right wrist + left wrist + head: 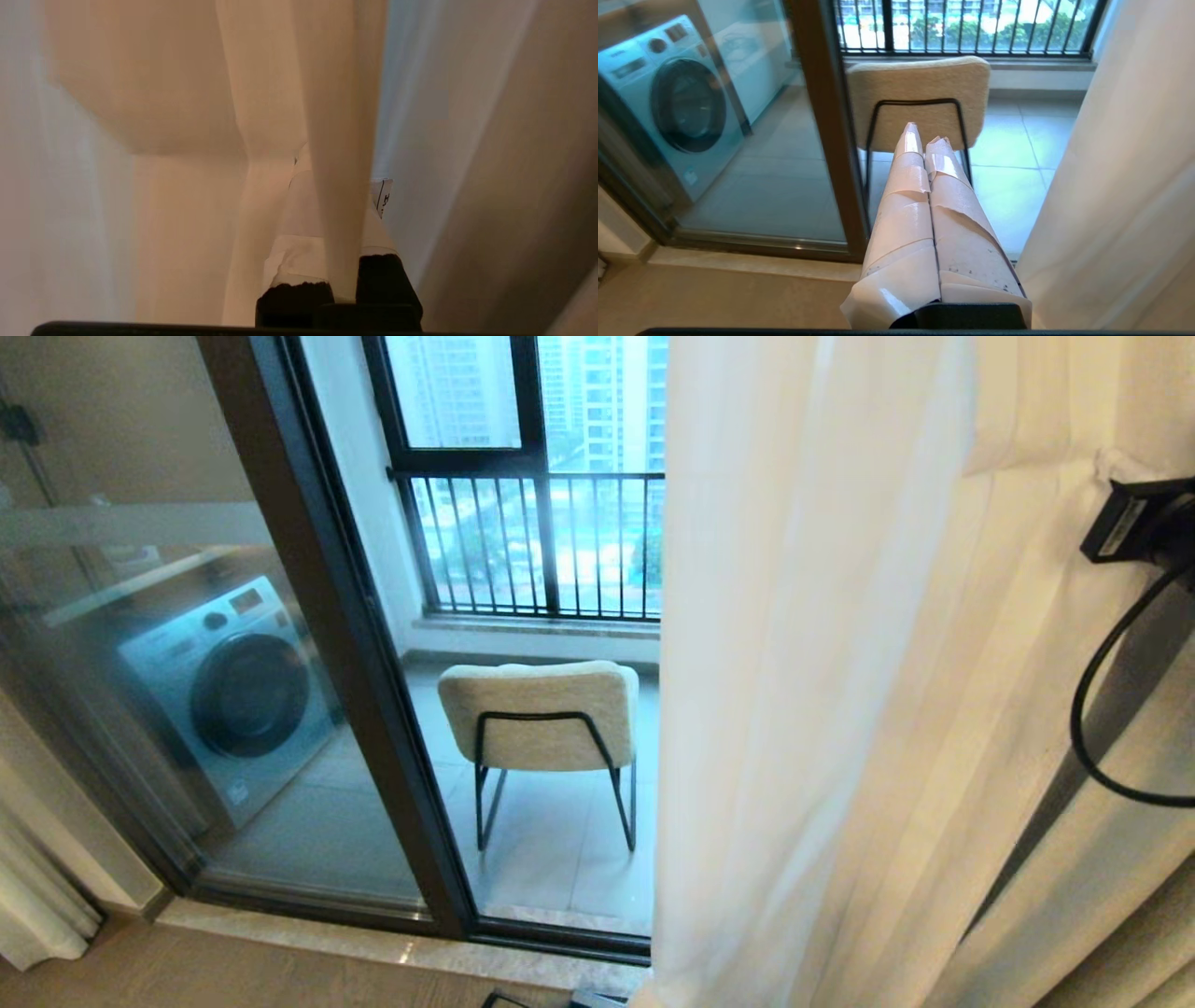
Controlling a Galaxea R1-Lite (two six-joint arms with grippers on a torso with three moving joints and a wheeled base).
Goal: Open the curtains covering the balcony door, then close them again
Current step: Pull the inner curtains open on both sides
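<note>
So the curtains point(840, 709) are bunched on the right side of the head view, white sheer in front with the heavier cream layer behind, and they hide everything on that side. The balcony door point(317, 644) is uncovered on the left: dark frame, glass panel, a frosted band across it up top. Through the glass there's a washing machine point(229, 695), kind of hazy, and through the gap a cream chair point(541, 714) on the tiled balcony with the railing point(537, 546) behind it.

The right gripper point(327, 168) is up in the fabric, fingers clamped on a fold of cream curtain that runs between them; its tips are buried in cloth, and only a bit of the arm shows at the edge of the head view.

The left gripper point(924, 137) is taped up, fingers pressed together, holding nothing, pointing at the chair.
</note>
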